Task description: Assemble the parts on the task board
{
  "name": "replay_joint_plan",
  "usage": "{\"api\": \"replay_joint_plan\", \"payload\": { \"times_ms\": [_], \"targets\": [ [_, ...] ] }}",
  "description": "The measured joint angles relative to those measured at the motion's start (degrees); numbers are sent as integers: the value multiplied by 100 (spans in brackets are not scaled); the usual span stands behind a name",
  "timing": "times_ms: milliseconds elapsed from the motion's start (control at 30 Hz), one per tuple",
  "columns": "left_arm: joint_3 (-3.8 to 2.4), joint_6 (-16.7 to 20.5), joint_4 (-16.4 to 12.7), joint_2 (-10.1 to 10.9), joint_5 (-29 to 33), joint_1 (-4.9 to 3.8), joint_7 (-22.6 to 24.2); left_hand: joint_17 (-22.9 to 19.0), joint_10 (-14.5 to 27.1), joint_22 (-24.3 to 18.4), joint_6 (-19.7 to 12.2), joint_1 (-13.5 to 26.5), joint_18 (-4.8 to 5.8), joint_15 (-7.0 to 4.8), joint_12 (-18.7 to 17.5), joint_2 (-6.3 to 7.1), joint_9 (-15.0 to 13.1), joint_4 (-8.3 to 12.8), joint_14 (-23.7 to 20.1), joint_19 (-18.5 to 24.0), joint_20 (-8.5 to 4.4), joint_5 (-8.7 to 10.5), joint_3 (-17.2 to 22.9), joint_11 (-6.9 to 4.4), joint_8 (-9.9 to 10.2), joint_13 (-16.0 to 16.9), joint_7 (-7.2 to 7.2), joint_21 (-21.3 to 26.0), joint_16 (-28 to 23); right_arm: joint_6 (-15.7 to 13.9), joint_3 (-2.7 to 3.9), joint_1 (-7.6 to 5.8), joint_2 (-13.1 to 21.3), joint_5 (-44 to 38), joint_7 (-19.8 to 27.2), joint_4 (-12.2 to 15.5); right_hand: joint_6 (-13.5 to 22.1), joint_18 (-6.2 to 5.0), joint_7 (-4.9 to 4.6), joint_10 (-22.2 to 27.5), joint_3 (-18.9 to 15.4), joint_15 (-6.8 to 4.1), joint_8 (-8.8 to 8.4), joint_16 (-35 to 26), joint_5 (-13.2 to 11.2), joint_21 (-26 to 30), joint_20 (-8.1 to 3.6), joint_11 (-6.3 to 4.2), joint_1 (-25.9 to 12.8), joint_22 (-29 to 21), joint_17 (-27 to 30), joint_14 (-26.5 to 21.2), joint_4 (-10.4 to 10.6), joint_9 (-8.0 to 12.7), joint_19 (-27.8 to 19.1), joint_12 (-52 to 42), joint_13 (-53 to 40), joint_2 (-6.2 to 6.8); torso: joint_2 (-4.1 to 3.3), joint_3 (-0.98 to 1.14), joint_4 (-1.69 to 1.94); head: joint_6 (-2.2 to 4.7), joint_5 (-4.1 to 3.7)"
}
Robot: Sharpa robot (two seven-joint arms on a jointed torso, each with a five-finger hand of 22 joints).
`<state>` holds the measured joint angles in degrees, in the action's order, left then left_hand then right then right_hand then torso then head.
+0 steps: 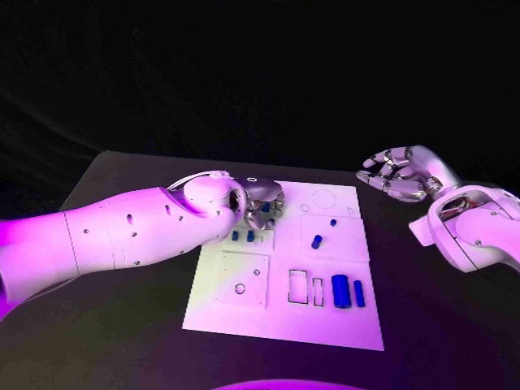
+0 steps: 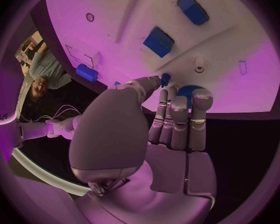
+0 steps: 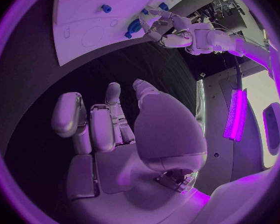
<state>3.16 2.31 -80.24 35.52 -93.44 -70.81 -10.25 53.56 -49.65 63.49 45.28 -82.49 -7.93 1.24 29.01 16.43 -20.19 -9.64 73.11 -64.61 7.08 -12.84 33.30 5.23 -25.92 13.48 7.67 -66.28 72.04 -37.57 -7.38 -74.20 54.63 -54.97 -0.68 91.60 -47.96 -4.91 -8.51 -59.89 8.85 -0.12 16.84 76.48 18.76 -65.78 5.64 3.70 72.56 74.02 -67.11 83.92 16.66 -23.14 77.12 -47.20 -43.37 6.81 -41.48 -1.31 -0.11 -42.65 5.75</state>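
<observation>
— What have you got on the left side?

— I see my left hand (image 1: 260,205) over the far left part of the task board (image 1: 286,325), fingers pointing down at it. In the left wrist view the thumb and a fingertip (image 2: 163,92) are still open around a small blue part (image 2: 165,77) right at the white surface, the other fingers lying straight side by side.

— And the right?

— My right hand (image 1: 395,175) hangs above the table (image 1: 119,179) off the board's far right corner, well apart from it. Its fingers are curled loosely with gaps between them and nothing in them (the right wrist view shows the palm bare).

— Where are the other pieces?

— Two small blue parts (image 1: 243,236) stand just on the near side of my left hand. One short blue piece (image 1: 316,240) lies in the middle right panel, with a tiny one (image 1: 333,221) just beyond it. Two larger blue cylinders (image 1: 348,291) lie side by side near the board's right edge, toward its near end, beside two rectangular slots (image 1: 305,288). I can't tell whether any part is seated in its hole.
</observation>
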Motion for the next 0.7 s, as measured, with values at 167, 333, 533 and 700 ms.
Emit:
{"api": "replay_joint_plan", "payload": {
  "times_ms": [167,333,533,700],
  "targets": [
    [0,-51,11,-10,-10,0,-24,-5,0,16,32,0,0,0,0,0,3,9,0,0,0,0,9,0,0,-9,8,0,0,1,0,1,-5,1,2,-2,1,1,0,0,0,0,0,0,0,0,0,0,0,0,0,0,0,-5,0,0,0,0,3,-1,1,-10,-4],
    [0,-129,41,-31,-14,-1,-43,34,-133,119,112,-29,-1,8,0,-29,23,23,33,-52,-10,0,55,3,21,-30,9,-112,91,1,0,3,-9,2,4,-3,2,1,0,-1,0,0,0,0,0,0,0,1,0,0,0,0,0,-5,0,0,0,0,5,-2,2,-17,-8],
    [10,-204,76,-75,-15,-6,-53,134,-263,267,168,-33,0,-29,74,-34,41,39,110,-187,-20,0,71,-34,39,-27,-6,-251,213,3,0,5,-15,3,5,-4,3,2,1,-2,0,0,0,0,0,0,0,2,0,0,0,0,0,-5,1,0,0,0,5,-3,1,-25,-8],
    [14,-233,99,-97,-15,-13,-55,173,-332,330,216,-51,-1,-29,100,-52,46,48,151,-226,-42,7,80,-61,39,-25,-11,-302,257,4,0,6,-17,3,5,-3,-10,2,-13,-10,0,0,22,-21,0,0,0,9,0,0,-1,0,0,-4,1,30,15,0,3,-3,1,-37,-13]
  ]
}}
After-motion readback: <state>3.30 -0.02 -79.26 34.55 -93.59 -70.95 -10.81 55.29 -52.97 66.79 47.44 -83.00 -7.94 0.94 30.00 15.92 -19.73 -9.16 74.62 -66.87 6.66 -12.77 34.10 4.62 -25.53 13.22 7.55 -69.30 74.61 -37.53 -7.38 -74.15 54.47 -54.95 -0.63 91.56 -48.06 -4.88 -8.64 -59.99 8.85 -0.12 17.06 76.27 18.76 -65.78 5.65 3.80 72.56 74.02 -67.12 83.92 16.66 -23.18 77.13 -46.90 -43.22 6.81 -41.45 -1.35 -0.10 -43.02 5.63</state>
